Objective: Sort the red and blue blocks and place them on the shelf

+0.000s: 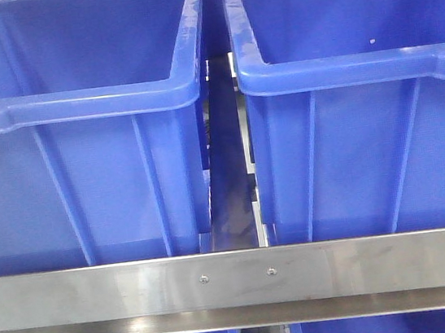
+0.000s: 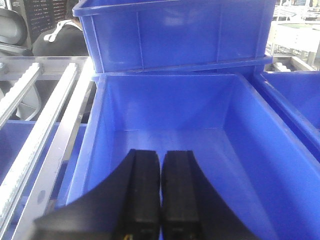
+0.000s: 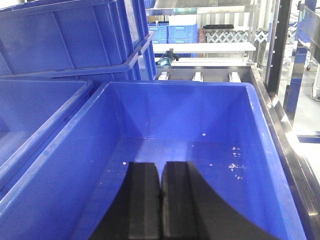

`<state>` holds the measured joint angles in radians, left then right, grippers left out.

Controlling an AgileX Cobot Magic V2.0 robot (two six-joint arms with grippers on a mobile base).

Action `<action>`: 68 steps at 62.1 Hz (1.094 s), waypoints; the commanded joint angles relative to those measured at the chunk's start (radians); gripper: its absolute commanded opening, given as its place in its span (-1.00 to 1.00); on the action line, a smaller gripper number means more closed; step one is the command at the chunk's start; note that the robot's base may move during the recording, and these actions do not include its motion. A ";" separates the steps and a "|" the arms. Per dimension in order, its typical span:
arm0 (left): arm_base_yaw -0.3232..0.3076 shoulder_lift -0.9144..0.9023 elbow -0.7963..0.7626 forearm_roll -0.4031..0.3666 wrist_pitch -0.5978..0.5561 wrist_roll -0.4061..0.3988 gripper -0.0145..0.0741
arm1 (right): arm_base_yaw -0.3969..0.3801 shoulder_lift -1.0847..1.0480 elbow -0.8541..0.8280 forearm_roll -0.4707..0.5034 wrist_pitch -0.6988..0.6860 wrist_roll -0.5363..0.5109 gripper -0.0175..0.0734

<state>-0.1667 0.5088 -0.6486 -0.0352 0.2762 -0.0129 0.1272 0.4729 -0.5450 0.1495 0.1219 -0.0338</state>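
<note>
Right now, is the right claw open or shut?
Shut. In the right wrist view the right claw has its two black fingers pressed together, nothing between them, above the floor of the large blue plastic bin.

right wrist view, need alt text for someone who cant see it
The right gripper, its black jaws closed together with nothing between them, hangs over an open blue bin whose floor shows only a few small white specks. More blue bins are stacked to the left, and a steel shelf frame runs along the right edge.
</note>
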 commanded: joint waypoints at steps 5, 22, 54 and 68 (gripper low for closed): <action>0.002 0.002 -0.038 -0.001 -0.086 -0.003 -0.39 | -0.008 0.000 -0.034 -0.004 -0.100 -0.009 -0.49; 0.002 0.002 -0.038 -0.001 -0.082 -0.003 -0.39 | -0.086 -0.049 -0.018 -0.015 -0.081 -0.009 -0.49; 0.002 0.002 -0.038 -0.001 -0.081 -0.003 -0.39 | -0.129 -0.368 0.385 -0.050 -0.214 -0.009 -0.49; 0.002 0.002 -0.038 -0.001 -0.081 -0.003 -0.39 | -0.129 -0.502 0.513 -0.050 -0.216 -0.009 -0.49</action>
<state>-0.1667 0.5088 -0.6486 -0.0352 0.2743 -0.0129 0.0020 0.0071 -0.0425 0.1119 0.0096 -0.0338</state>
